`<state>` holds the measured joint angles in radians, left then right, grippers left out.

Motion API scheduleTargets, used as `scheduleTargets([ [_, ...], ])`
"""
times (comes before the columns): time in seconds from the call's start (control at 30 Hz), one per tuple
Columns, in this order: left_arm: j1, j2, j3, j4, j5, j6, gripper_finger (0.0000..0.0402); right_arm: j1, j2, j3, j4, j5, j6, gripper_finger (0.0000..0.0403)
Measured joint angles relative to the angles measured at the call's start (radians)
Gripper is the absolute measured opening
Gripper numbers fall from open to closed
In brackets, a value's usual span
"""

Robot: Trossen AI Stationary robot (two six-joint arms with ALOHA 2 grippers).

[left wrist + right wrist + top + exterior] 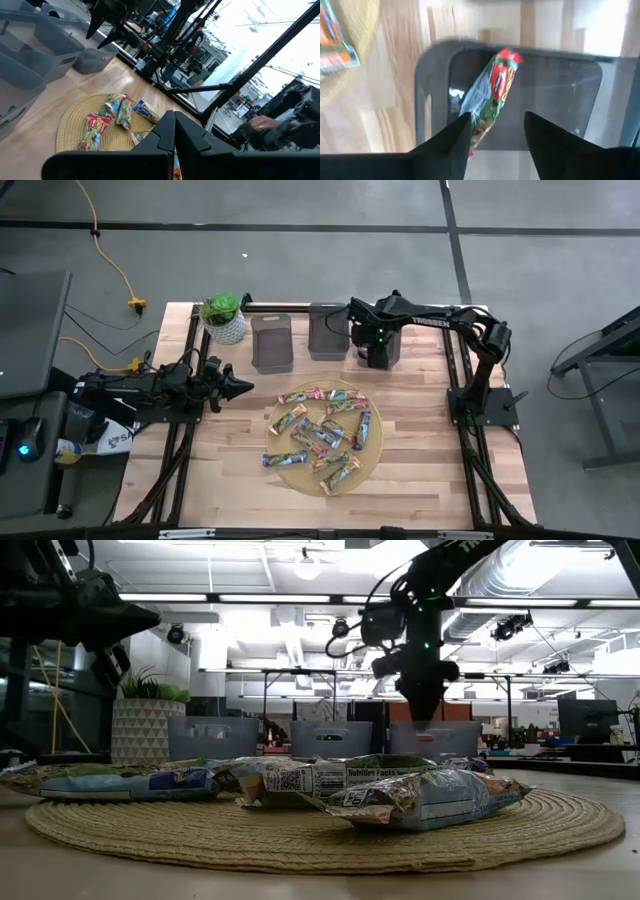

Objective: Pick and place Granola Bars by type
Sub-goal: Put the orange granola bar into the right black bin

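Several granola bars (322,430) in green, orange, blue and red wrappers lie flat on the round straw mat (372,457), which also shows in the low view (300,835). My right gripper (497,135) is open and points down over the rightmost grey bin (427,75) at the far edge. A red-and-green bar (492,95) shows tilted inside that bin, its near end by one finger. My left gripper (245,387) is shut, level, left of the mat and above the table. My right gripper points down from above with its fingers spread over the bin. The near end of the red-and-green bar (476,131) is right beside one finger (455,140). I cannot tell whether that finger touches it.
Two more grey bins (271,342) (327,332) stand at the far edge, left of the one under my right gripper. A potted plant (224,318) stands at the far left corner. Bare wood lies near the mat's front and right.
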<state>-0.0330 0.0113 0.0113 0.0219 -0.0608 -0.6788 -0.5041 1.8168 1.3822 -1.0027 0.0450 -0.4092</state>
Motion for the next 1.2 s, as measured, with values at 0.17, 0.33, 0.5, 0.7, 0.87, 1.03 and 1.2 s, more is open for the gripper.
scheduleTargets([
  [0.17,0.0,0.0,0.0,0.0,0.0,0.0,0.0001,0.001,-0.045,0.074,0.004,-0.031,0.022,0.0182],
  [0.33,0.0,0.0,0.0,0.0,0.0,0.0,0.0001,0.045,-0.098,0.156,0.028,-0.141,0.129,0.0182],
  [0.5,0.0,0.0,0.0,0.0,0.0,0.0,0.0001,0.181,-0.127,0.184,0.124,-0.365,0.216,0.0182],
  [0.7,0.0,0.0,0.0,0.0,0.0,0.0,0.0001,0.387,-0.117,0.172,0.164,-0.384,0.219,0.0183],
  [0.87,0.0,0.0,0.0,0.0,0.0,0.0,0.0001,0.539,-0.116,0.103,0.162,-0.25,0.26,0.0183],
  [1.03,0.0,0.0,0.0,0.0,0.0,0.0,0.0001,0.645,-0.115,-0.007,0.172,-0.065,0.289,0.0183],
  [1.2,0.0,0.0,0.0,0.0,0.0,0.0,0.0001,0.669,-0.115,-0.124,0.245,0.018,0.389,0.0183],
])
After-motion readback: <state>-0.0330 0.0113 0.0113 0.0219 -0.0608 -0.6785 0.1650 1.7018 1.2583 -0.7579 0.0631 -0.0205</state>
